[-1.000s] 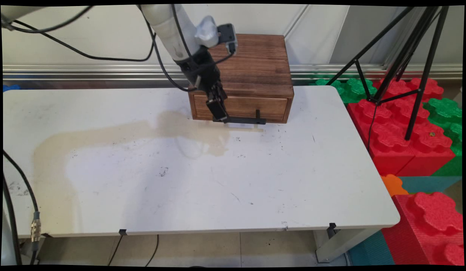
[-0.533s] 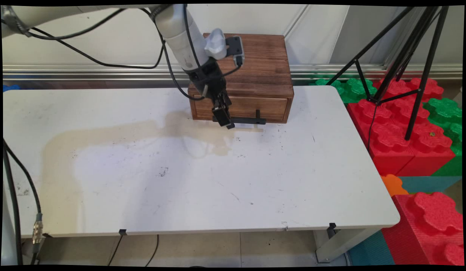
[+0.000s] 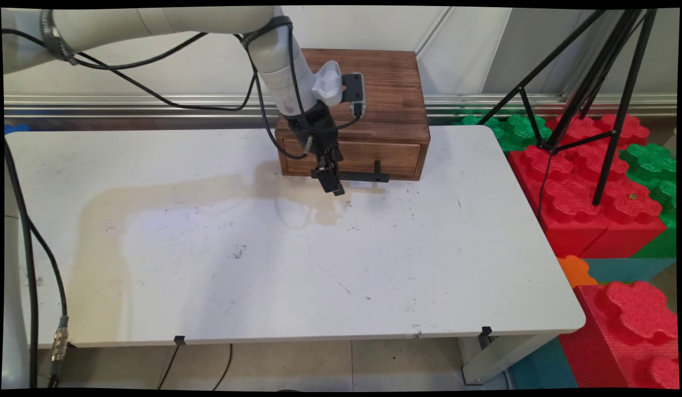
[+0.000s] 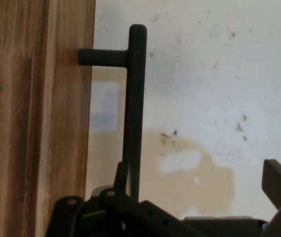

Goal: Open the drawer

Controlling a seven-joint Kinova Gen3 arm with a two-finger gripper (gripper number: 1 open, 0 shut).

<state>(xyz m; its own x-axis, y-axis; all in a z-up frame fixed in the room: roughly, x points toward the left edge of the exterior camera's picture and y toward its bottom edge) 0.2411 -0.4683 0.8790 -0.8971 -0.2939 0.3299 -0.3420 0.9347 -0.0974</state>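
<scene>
My gripper (image 3: 334, 184) hangs just above the white table (image 3: 374, 264), its fingers spread either side of the left end of the black bar handle (image 3: 358, 176). Just beyond, that handle stands off the closed drawer (image 3: 374, 157) of the wooden box (image 3: 385, 105) at the table's far edge.

1. A dark brown wooden drawer box (image 3: 368, 110) stands at the far edge of the desk (image 3: 429, 264), against the wall.
2. Its single drawer (image 3: 374, 157) faces the near side and sits flush, closed.
3. A black bar handle (image 3: 363, 177) juts from the drawer front on short posts, running level along its lower edge; in the hand view it (image 4: 135, 98) stands clear of the wood.
</scene>
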